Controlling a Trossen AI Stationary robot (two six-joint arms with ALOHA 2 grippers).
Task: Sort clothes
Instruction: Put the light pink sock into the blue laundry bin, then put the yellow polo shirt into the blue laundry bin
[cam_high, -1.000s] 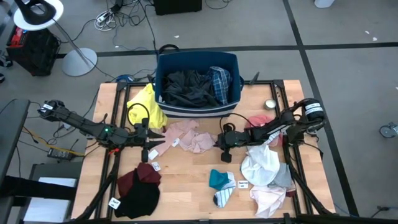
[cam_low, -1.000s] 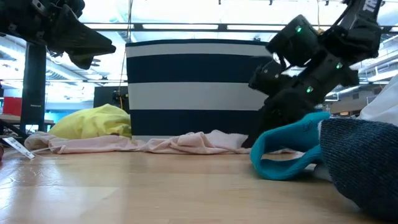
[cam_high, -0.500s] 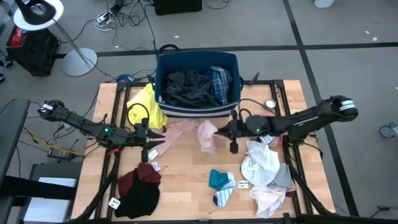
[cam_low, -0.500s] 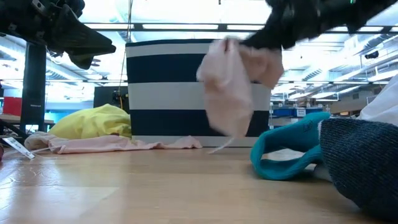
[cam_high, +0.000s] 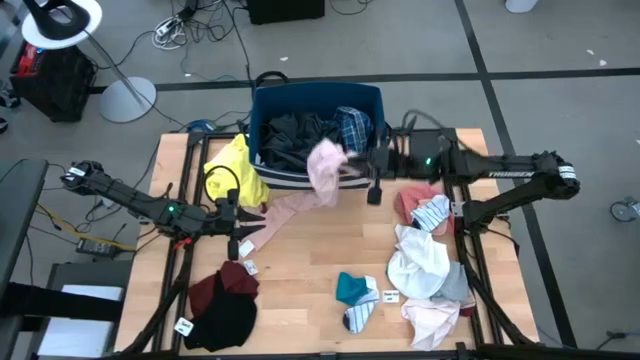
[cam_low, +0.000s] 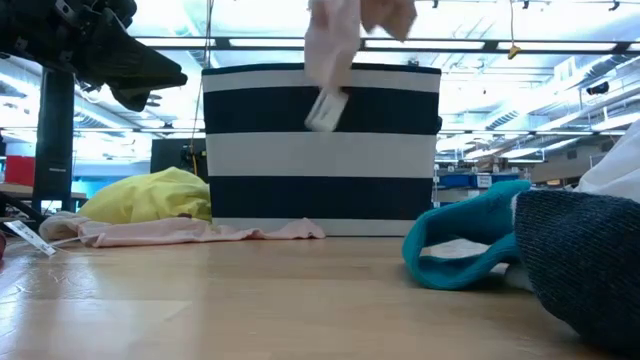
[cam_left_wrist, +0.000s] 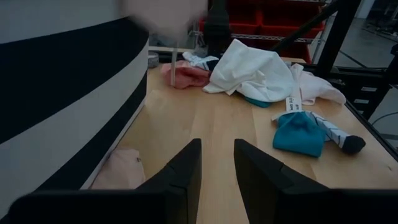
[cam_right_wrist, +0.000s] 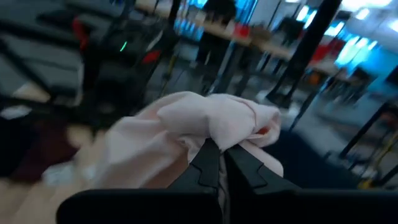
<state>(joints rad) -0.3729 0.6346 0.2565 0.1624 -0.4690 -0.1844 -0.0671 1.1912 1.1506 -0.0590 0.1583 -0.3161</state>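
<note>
My right gripper (cam_high: 352, 166) is shut on a pale pink garment (cam_high: 325, 170), which is high over the table at the front rim of the navy striped bin (cam_high: 318, 178). A second pale pink garment (cam_high: 285, 215) lies flat on the table by the bin's front. Just left of it my left gripper (cam_high: 246, 226) hangs open over the table, with nothing between its fingers (cam_left_wrist: 186, 171). Loose on the table lie a yellow garment (cam_high: 235, 170), a maroon and black heap (cam_high: 225, 300), a teal sock (cam_high: 352, 288), a striped sock (cam_high: 360, 315) and white clothes (cam_high: 418, 262). My right gripper pinches a bunched fold of the pink garment (cam_right_wrist: 214, 134) between its two shut fingers. The fingers reach in about level, from the table's right. The garment hangs slack below them, clear of the table, with a small tag dangling at its lower end (cam_low: 325, 110).
The bin holds dark clothes (cam_high: 295, 140) and a blue plaid piece (cam_high: 355, 130). A pink and striped bundle (cam_high: 420, 208) lies by the right arm. Bare wood (cam_high: 300, 270) shows in the middle of the table.
My right gripper has risen fast from the table's middle and gone toward the far edge and the bin, tipping up to about level. It took one pink garment along, now lifted clear and hanging. The other pink garment stayed on the table.
</note>
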